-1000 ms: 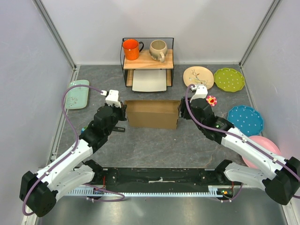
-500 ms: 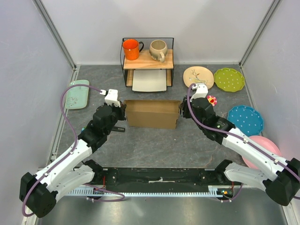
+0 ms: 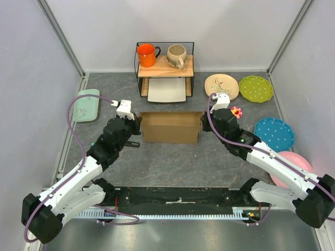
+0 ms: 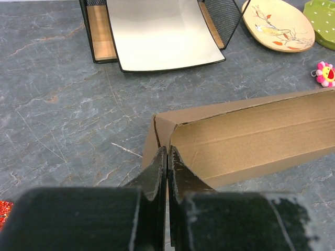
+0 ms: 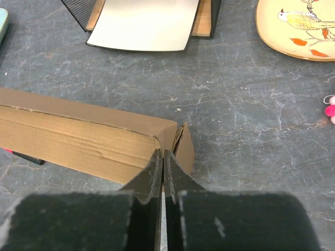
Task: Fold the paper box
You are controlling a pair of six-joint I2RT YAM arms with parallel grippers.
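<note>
The paper box (image 3: pixel 170 128) is a shallow brown cardboard box, open at the top, lying crosswise in the middle of the table. My left gripper (image 3: pixel 138 124) is at its left end. In the left wrist view that gripper (image 4: pixel 167 150) is shut on the box's (image 4: pixel 251 130) left end wall, one finger outside and one inside. My right gripper (image 3: pixel 203 123) is at the right end. In the right wrist view it (image 5: pixel 163 152) is shut on the box's (image 5: pixel 68 130) right end wall, next to a loose doubled flap (image 5: pixel 183 144).
Behind the box stands a wire rack (image 3: pixel 165 67) with an orange mug (image 3: pixel 146 55), a beige mug (image 3: pixel 176 55) and a white tray (image 3: pixel 167 90). Cream (image 3: pixel 221 86), green (image 3: pixel 255 88), blue (image 3: pixel 274 132) and pink (image 3: pixel 293 166) plates and a flower toy (image 3: pixel 236 112) lie right. A mint tray (image 3: pixel 86 104) lies left.
My right gripper has closed from open onto the box's right end wall. The left gripper has stayed shut on the left end, and the box has barely moved.
</note>
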